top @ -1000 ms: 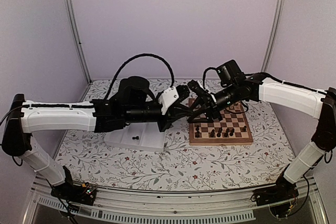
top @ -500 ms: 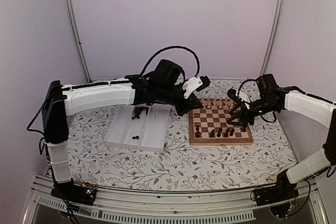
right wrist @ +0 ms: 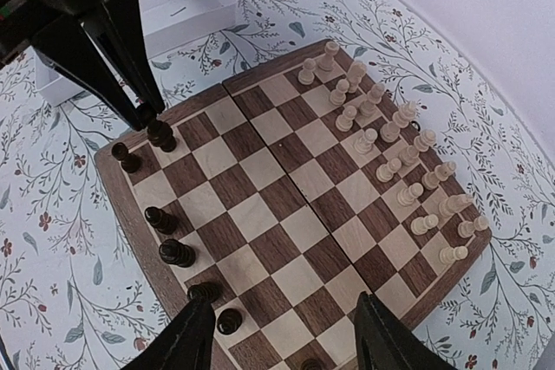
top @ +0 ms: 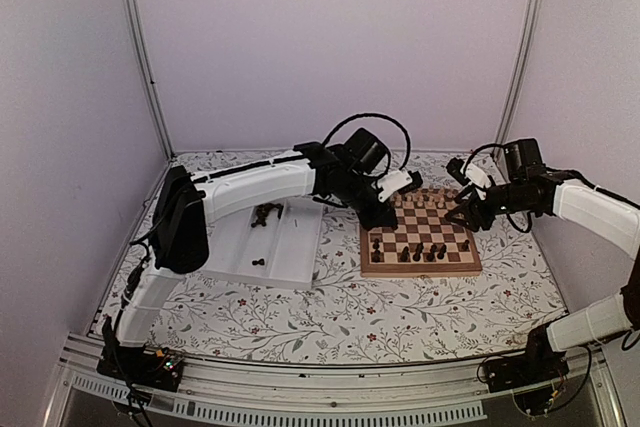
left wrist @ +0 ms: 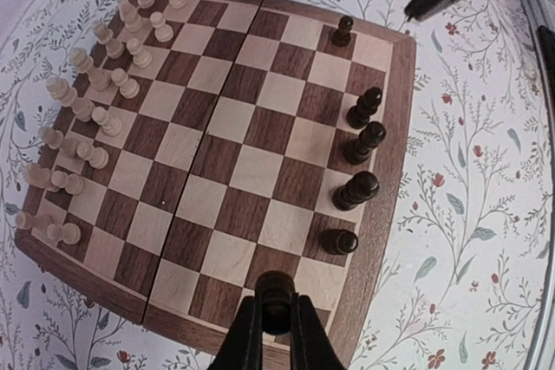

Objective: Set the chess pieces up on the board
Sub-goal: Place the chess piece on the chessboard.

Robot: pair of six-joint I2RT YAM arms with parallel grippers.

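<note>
One piece (left wrist: 276, 294): I judge it light, hard, slick; hold by head.
Left fingers (left wrist: 305, 344): pinching it.
Right fingers (right wrist: 381, 335): wide, empty.

Open across the middle ranks of the board (left wrist: 234, 171). Blocked along one edge by two rows of pale pieces (left wrist: 95, 119), along the opposite edge by a row of dark pieces (left wrist: 360, 140). Overhung at the dark-side corner nearest the tray (top: 250, 277) by left tool (left wrist: 276, 322) clamped on a dark piece (left wrist: 276, 292), at the far side by right tool (right wrist: 286, 335). Passable over desk (top: 330, 317) in front.
</note>
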